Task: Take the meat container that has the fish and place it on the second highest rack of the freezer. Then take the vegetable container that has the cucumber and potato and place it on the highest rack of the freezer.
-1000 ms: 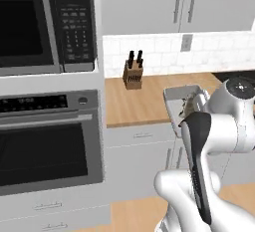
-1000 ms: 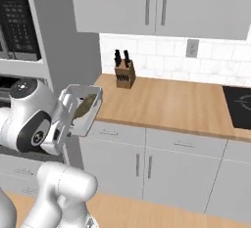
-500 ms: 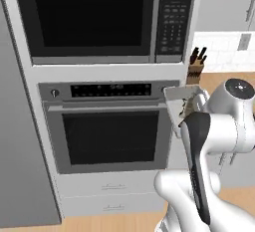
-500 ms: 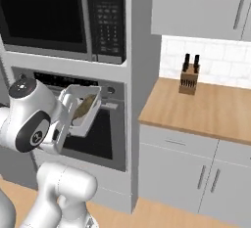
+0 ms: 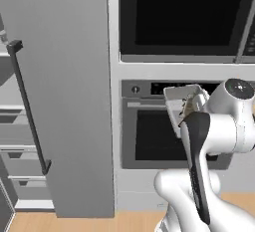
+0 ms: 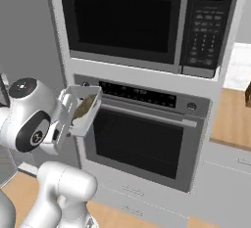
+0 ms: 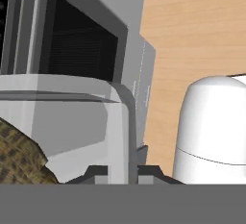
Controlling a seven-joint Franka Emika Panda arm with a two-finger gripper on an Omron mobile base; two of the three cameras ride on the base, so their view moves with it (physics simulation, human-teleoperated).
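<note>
Tool (image 7: 120,170) was clamped on meat container (image 5: 183,107) rim, fish (image 6: 83,107) inside, carried before oven (image 6: 142,139). Freezer (image 5: 74,96) stood at nine o'clock. Judgement: level tray, then aim for second-highest rack.

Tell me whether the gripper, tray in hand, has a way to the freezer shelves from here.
Probably not yet: a broad closed panel stands between the gripper with its fish tray and the shelves at far left.
</note>
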